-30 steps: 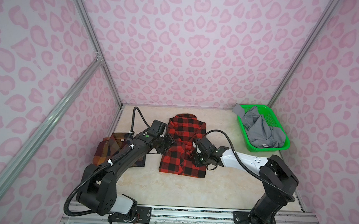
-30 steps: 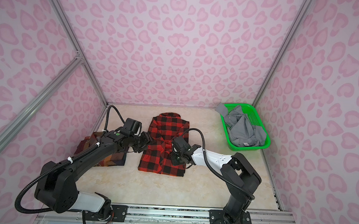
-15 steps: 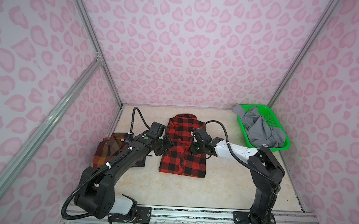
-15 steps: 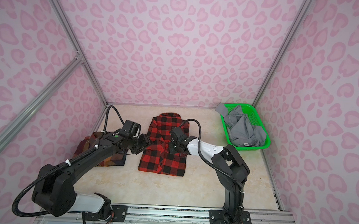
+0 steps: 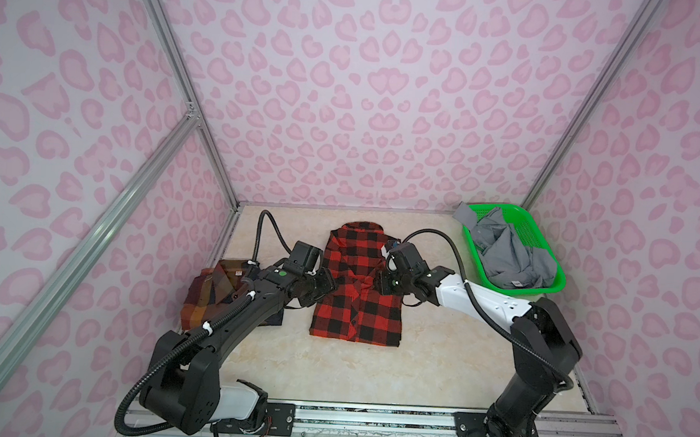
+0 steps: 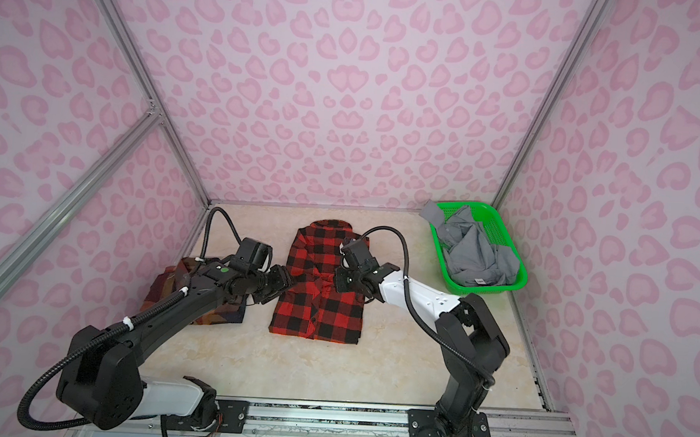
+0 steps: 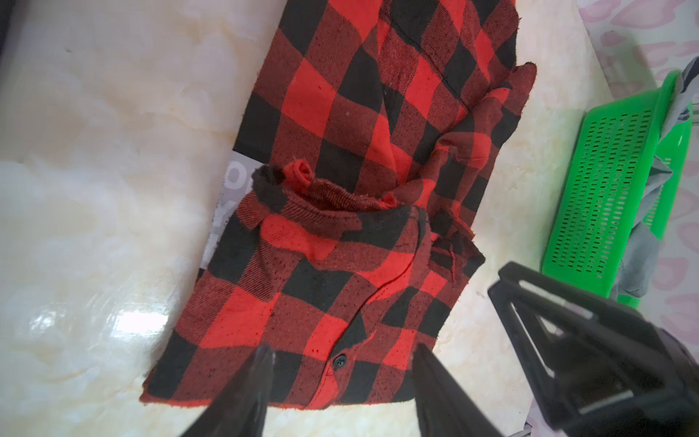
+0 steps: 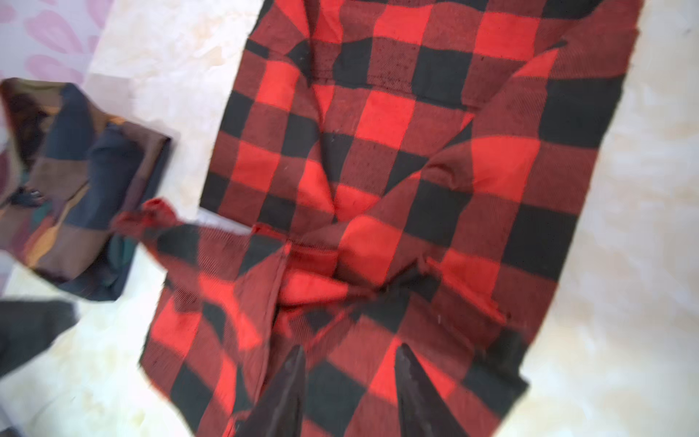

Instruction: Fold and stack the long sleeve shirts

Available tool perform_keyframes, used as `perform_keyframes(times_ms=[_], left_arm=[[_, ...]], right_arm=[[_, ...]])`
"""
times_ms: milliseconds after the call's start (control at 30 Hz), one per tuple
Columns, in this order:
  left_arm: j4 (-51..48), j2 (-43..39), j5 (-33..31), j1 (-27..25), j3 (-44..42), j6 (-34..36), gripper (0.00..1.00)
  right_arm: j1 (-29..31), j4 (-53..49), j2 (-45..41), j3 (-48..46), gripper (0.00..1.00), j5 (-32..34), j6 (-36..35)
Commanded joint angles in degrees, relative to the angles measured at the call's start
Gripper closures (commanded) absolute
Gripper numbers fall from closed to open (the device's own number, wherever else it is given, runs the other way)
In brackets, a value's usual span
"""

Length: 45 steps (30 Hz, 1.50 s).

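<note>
Right gripper (image 8: pixel 351 350): fingers apart, nothing pinched between them, hanging low over the mid-length of the red-and-black flannel (image 5: pixel 356 299). Over the last second it has slid here from a spot nearer the hem, along the flannel's edge on its own side. The wrist picture is smeared, so it is probably moving.

Directly under and ahead of its fingertips, the two sleeves lie crossed over the shirt front, bunched into a ridge. One cuff (image 8: pixel 159 212) curls up and pokes past the flannel's edge on the side away from this gripper.

Left gripper (image 7: pixel 342 352): fingers apart too, no cloth between them, held above the flannel's edge on its own side. Position barely changed over the second.

Behind the left gripper, away from the flannel, the plaid shirt (image 5: pixel 206 298) lies folded on the table (image 5: pixel 372 375), partly under the left forearm in both top views.

Well apart behind the right arm, the green basket (image 5: pixel 533 230) holds the grey shirt (image 5: pixel 508 258) in a heap, with a corner draped over the rim.

Reading:
- The flannel's outline matches a second ago: a narrow strip with the sleeves in. The move was a reposition, not a fold.
- Both grippers are free, so I judge the side folds done and the hem-to-collar fold next.
- After that the flannel goes onto the plaid shirt.
- The grey shirt is not yet started.

Risk: the loose cuff may spill out when the strip is doubled over.
</note>
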Motion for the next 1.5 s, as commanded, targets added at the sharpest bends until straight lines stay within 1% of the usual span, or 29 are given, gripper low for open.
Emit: perform_keyframes(times_ms=[0,67,200,333,467,600,667,800,933,1033,1100,1233,1467], left_arm=[[-0.12,-0.57,-1.12,0.05,0.08,1.67,0.39],[0.18,-0.16,-0.98,0.06,0.34,1.88,0.39],[0.49,0.90,-0.54,0.06,0.91,2.57,0.39],[0.19,1.82,-1.18,0.06,1.71,4.27,0.39],[-0.47,3.15,-3.02,0.06,2.77,6.79,0.39],[-1.48,6.33,-5.60,0.06,4.35,9.36,0.39],[-1.18,8.02,-5.78,0.06,5.03,10.11,0.39],[-0.47,12.48,-5.82,0.12,7.16,10.95,0.39],[-0.01,17.08,-5.78,0.15,9.88,11.21,0.39],[0.14,20.74,-5.82,0.15,11.69,10.73,0.40],[0.24,22.61,-6.02,0.15,12.31,10.22,0.40],[0.54,26.17,-5.90,0.33,12.65,9.72,0.40],[0.41,30.57,-6.07,0.84,12.72,9.96,0.40]], right_arm=[[-0.04,2.05,-1.08,-3.09,0.62,-1.96,2.95],[0.29,3.30,0.23,-3.59,0.64,-3.63,3.50],[0.75,3.86,5.36,-1.10,0.68,-3.60,3.57],[0.84,2.67,12.10,5.02,0.68,-3.22,2.94],[0.75,1.59,16.26,9.96,0.69,-1.68,2.43],[0.75,-1.86,20.12,14.91,0.68,-1.40,1.54],[0.73,-2.35,19.63,14.87,0.67,-1.36,1.36],[0.12,-2.41,13.66,11.28,0.65,-0.42,0.35],[-2.13,-1.54,6.20,3.88,0.66,-1.37,0.54],[-4.42,1.93,3.19,-2.26,0.67,-3.51,1.25],[-5.74,3.28,4.17,-3.66,0.69,-5.64,1.72],[-7.46,4.97,8.43,-3.21,0.72,-8.39,2.46],[-7.87,3.56,11.24,-1.25,0.72,-6.61,2.56]])
